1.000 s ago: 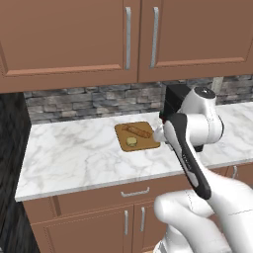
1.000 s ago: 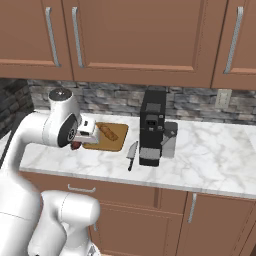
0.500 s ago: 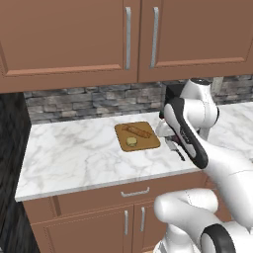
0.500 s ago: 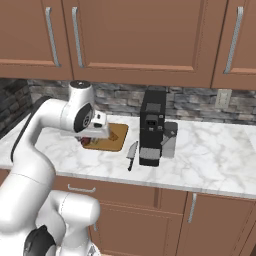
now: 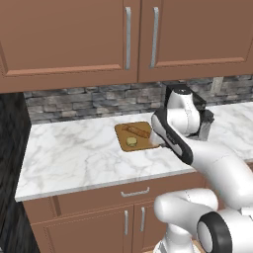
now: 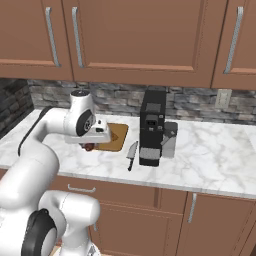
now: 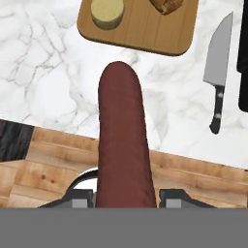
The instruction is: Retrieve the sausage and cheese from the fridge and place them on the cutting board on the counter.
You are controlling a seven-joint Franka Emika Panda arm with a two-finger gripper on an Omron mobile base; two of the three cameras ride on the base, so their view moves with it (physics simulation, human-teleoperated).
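Your gripper (image 7: 125, 196) is clamped on the sausage (image 7: 123, 145), which stands between the two fingertips (image 7: 81, 197) and runs from them toward 12 o'clock in the hand view, its rounded end over the white marble counter (image 7: 43, 82) just short of the cutting board (image 7: 150, 34). The board lies at 12 o'clock, with the cheese (image 7: 107, 13) on its near left part and a paler orange-brown piece (image 7: 165, 5) further along it. At 2 o'clock a knife (image 7: 217, 72) rests on the marble, blade pointing away. In the right base view you see the sausage (image 6: 89, 147) as a dark red spot under the hand, at the board's (image 6: 116, 139) 8 o'clock corner, with the black coffee machine (image 6: 151, 127) at 3 o'clock.
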